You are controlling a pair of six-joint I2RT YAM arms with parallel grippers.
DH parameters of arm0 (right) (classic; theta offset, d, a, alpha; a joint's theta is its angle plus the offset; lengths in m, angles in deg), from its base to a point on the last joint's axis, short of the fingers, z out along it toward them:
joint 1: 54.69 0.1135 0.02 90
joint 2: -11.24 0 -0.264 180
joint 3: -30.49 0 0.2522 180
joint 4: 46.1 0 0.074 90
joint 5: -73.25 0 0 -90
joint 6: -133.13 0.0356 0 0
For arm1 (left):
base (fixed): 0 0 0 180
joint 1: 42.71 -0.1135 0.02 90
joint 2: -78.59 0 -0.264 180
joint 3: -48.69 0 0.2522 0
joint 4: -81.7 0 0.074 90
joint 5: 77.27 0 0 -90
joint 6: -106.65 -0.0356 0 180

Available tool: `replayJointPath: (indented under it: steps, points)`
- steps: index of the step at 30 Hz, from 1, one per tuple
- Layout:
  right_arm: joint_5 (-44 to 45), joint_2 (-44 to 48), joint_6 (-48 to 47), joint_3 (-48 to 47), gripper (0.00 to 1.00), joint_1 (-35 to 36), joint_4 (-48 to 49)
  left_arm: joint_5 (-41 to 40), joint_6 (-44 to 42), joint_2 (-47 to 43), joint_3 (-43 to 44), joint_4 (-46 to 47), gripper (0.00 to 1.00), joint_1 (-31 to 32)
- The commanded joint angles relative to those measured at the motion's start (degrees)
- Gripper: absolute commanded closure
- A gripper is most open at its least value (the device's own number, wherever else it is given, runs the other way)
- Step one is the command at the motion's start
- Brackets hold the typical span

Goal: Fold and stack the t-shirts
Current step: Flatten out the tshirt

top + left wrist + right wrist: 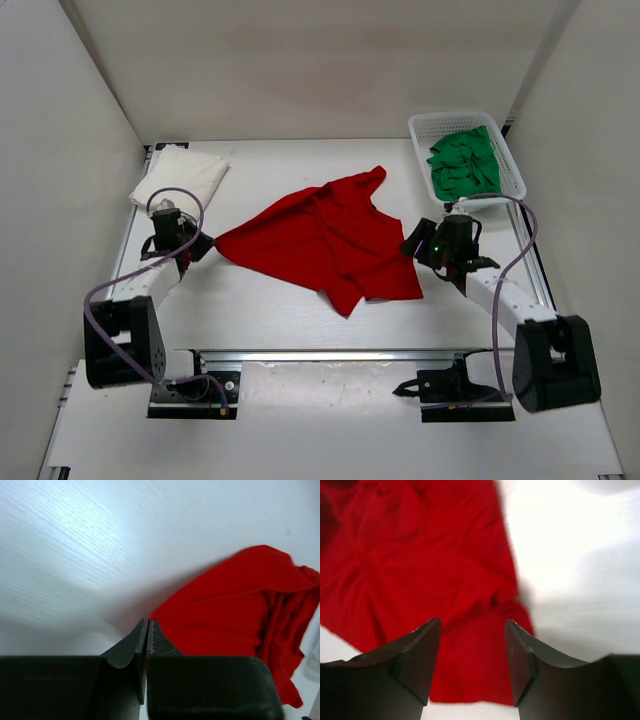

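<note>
Top external view: left claw (200,245) pinching the bright red cloth t-shirt (330,235) by its left corner, likely to flatten it at mid-frame; right claw (415,245) spread over its right hem. Beyond: folded white cloth t-shirt (180,175) upper left; crumpled green cloth t-shirt (465,160) in white plastic mesh basket (415,125) upper right.

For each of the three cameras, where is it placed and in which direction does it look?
Top external: above and behind the arms, looking down on the table; both arms show, left gripper and right gripper at the red t-shirt.
Left wrist: on the left arm, looking low across the table at the red t-shirt; its shut fingers show.
Right wrist: on the right arm, looking down on the red t-shirt; its open fingers show.
Shared: all three see the red t-shirt.
</note>
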Motion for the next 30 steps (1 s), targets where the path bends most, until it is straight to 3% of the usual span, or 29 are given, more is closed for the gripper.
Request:
replayJointPath:
  steps: [1,8,14,17,20,22,30]
  points:
    - [7.64,6.93,-0.18,4.75,0.47,4.89,-5.39,2.16,1.36,-7.12,-1.58,1.20,1.00,1.42]
    - [12.47,19.15,0.00,13.20,0.50,2.51,-13.48,1.45,1.71,-11.87,-1.94,1.99,1.00,7.84]
    - [10.99,13.54,0.52,14.17,0.54,3.67,-13.32,3.63,4.08,-11.97,-1.32,6.02,1.00,4.52]
    - [4.40,9.86,0.35,14.27,0.66,3.06,-9.97,2.34,5.23,-8.82,0.77,7.27,1.00,5.20]
    - [3.17,5.63,0.01,11.55,0.90,3.06,-7.51,4.08,7.07,-4.07,2.71,9.71,1.00,4.51]
    - [2.90,4.58,-0.17,9.01,0.99,2.18,-6.10,4.53,7.86,-1.51,4.47,9.47,1.00,4.07]
    - [7.55,17.74,-3.94,-14.37,0.99,4.54,-18.22,5.15,6.12,1.66,19.12,4.73,1.00,2.05]
